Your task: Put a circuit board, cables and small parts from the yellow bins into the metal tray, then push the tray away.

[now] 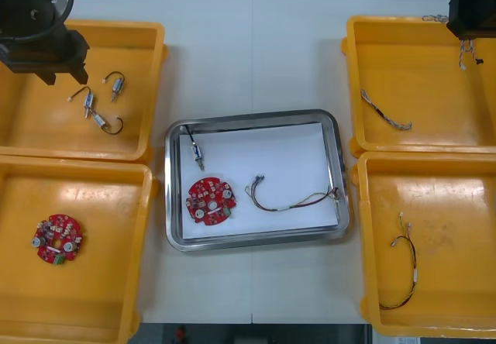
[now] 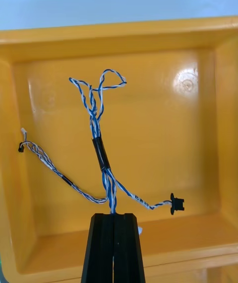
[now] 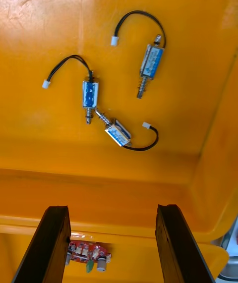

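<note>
The metal tray (image 1: 256, 116) sits in the middle of the light table (image 1: 256, 42), white inside. It holds three things. A small metal part with a black lead (image 1: 198, 155) lies near its far left corner, a round red circuit board (image 1: 211, 201) lies near its near left corner, and a red and yellow cable (image 1: 294, 199) curves across its right half. The three lie apart from one another.

The far left bin (image 1: 147, 38) holds three small metal parts (image 3: 151, 62), each with a short black lead. Two of them touch end to end and the third lies just beside them. The left gripper (image 3: 113, 209) hovers over this bin with its fingers spread wide and nothing between them. The near left bin (image 1: 116, 204) holds a second circuit board (image 1: 58, 239).

On the other side, the right gripper (image 2: 114, 216) is above the far right bin (image 1: 364, 34), near its outer far corner. Its fingers are pressed together on the end of a twisted blue and white cable (image 2: 100, 151), which hangs clear of the bin floor with a loop at its free end. Another blue and white cable (image 1: 385, 115) lies on the floor of the same bin. The near right bin (image 1: 372, 173) holds one thin dark cable (image 1: 408, 263), bent in a long curve
</note>
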Controlling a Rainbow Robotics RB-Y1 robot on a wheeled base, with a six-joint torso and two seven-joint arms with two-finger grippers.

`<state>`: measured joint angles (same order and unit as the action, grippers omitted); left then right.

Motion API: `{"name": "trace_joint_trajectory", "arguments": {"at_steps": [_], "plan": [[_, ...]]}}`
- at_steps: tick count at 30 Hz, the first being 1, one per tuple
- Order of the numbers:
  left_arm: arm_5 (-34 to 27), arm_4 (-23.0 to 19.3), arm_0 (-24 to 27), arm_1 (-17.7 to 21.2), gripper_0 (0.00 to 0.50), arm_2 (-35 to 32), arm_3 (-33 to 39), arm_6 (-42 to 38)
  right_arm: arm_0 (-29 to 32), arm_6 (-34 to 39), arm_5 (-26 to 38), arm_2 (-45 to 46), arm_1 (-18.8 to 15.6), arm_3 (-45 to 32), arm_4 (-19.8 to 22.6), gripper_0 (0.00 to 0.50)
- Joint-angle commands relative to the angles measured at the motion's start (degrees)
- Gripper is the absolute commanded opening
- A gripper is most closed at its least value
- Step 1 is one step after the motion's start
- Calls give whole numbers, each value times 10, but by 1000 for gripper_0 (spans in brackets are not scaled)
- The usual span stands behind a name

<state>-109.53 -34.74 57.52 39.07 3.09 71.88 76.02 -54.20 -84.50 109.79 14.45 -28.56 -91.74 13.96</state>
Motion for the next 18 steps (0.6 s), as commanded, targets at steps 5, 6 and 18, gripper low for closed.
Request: {"name": "trace_joint_trajectory", "arguments": {"at_steps": [5,6,18], "plan": [[16,11,36,23,500,-14,-33,92,4,-91,2,-46,-55,-56,80,0],[25,9,36,22,500,-15,-40,96,7,-100,2,-52,-61,-66,95,0],[115,4,36,14,500,19,-82,105,70,-186,2,-89,-89,-219,230,0]]}}
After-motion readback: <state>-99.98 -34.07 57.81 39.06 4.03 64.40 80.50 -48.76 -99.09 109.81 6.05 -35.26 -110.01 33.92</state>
